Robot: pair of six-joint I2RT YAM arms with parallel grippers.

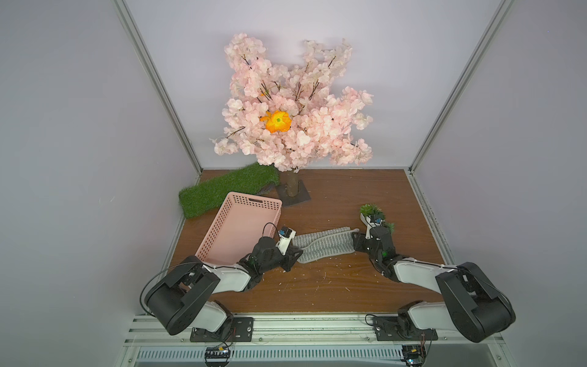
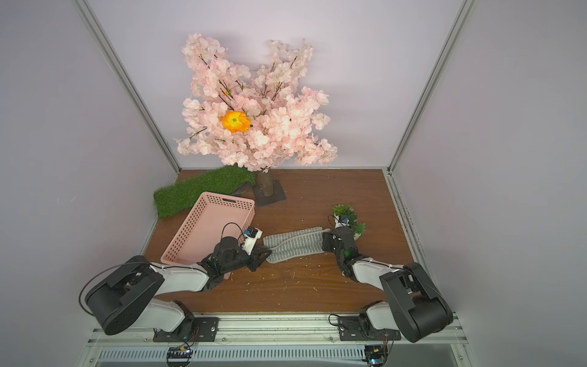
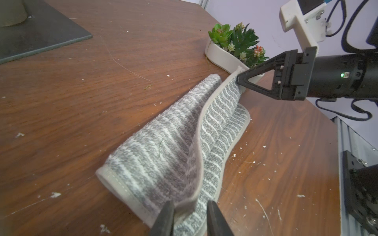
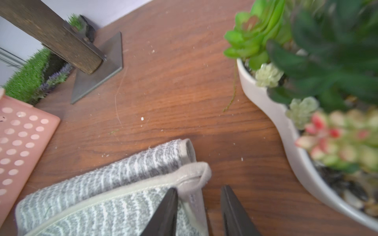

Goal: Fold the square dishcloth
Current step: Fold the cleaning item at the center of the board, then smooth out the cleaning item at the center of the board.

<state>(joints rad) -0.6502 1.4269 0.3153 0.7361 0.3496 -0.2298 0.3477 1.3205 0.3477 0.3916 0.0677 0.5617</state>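
While it's doubled, dishcloth (image 1: 320,244) between left end effector (image 3: 191,218), right end effector (image 4: 198,206)

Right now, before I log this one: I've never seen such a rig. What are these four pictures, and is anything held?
This is a two-armed robot with pincer grippers at a wooden table. Both top views look down on the whole scene from almost the same spot. Each wrist view comes from a camera on one arm, looking past its fingers. On the table are a grey striped dishcloth, folded over, a pink basket, a grass mat, a blossom tree and a succulent planter. The left gripper is at one end of the cloth, the right gripper at the other. Both have their jaws parted, so neither seems to clamp it.
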